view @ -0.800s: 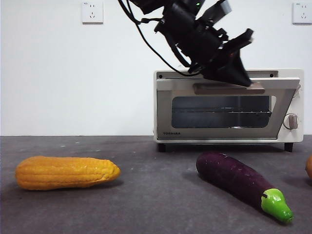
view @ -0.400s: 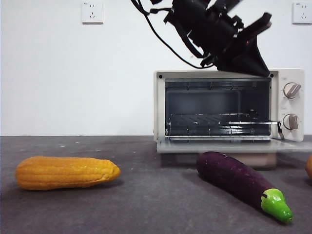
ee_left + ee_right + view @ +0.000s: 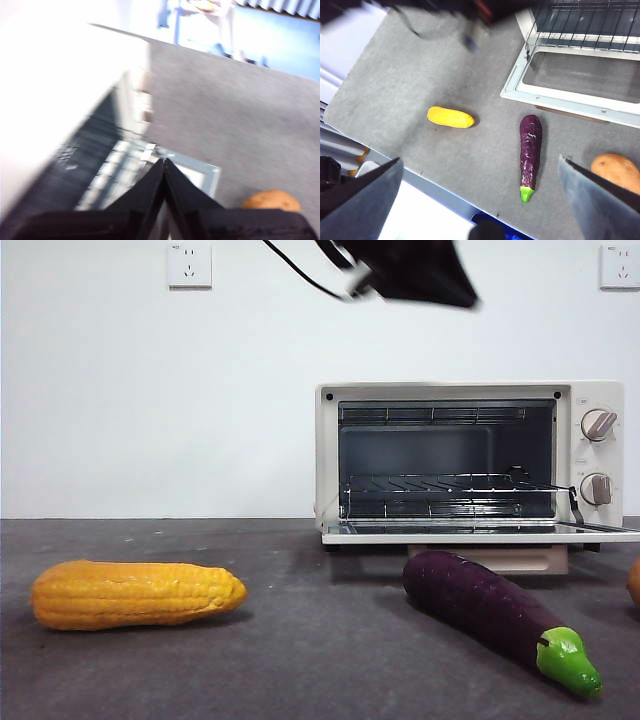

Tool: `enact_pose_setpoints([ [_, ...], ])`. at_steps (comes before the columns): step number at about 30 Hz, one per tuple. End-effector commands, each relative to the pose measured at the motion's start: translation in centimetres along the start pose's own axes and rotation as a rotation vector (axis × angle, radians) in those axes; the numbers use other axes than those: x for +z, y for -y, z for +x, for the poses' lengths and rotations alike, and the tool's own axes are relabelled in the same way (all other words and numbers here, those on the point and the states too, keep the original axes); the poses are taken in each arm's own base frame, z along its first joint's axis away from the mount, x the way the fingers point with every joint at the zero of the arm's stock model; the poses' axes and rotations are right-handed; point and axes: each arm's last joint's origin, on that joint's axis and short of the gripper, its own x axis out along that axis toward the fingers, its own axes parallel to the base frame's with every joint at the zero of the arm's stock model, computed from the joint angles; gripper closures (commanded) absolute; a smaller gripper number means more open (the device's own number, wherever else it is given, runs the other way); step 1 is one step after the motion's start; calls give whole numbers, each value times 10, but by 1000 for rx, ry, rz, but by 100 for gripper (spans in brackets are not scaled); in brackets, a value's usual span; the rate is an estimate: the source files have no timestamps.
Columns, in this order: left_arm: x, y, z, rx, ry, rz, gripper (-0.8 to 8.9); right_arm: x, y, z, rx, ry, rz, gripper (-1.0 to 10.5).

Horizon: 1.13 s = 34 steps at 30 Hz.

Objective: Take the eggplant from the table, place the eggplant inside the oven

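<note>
Lying on the bench [image 3: 300,640] just before the oven [image 3: 470,455], the eggplant [image 3: 495,615] is not yet taken. The oven door [image 3: 480,533] is open. The left hand [image 3: 164,167] is closed and empty above the oven; the right hand [image 3: 480,200], wide open, waits higher.

Lab — toy food, bare wall [image 3: 150,390]

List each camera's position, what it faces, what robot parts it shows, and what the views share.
Front: low at table height, facing the open oven, corn and eggplant; a dark arm at top.
Left wrist: above the oven, looking down; left gripper shut.
Right wrist: high, looking down on the table; right gripper open.
Shared: front and right wrist both show oven, eggplant, corn.
</note>
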Motion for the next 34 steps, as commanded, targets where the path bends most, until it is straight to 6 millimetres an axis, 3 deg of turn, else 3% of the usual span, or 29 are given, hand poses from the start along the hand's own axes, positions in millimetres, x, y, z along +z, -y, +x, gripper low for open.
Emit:
enact_pose_setpoints([
  [1,13,-12,-41,77,24,-19,819,1,0,1,1,0,-9,317],
  [5,29,-24,-121,183,57,-49,819,6,4,8,1,-24,5,317],
  [9,32,-18,-193,267,48,-89,819,11,9,16,2,-55,13,317],
  [17,23,2,-249,314,-29,-121,819,13,11,19,2,-67,2,317],
  [22,24,16,-282,363,16,-111,819,12,11,19,3,-77,0,317],
  [29,20,41,-344,572,97,-106,819,11,8,20,18,-90,-16,317],
  [34,13,61,-366,609,99,-122,819,11,7,21,28,-90,-30,317],
])
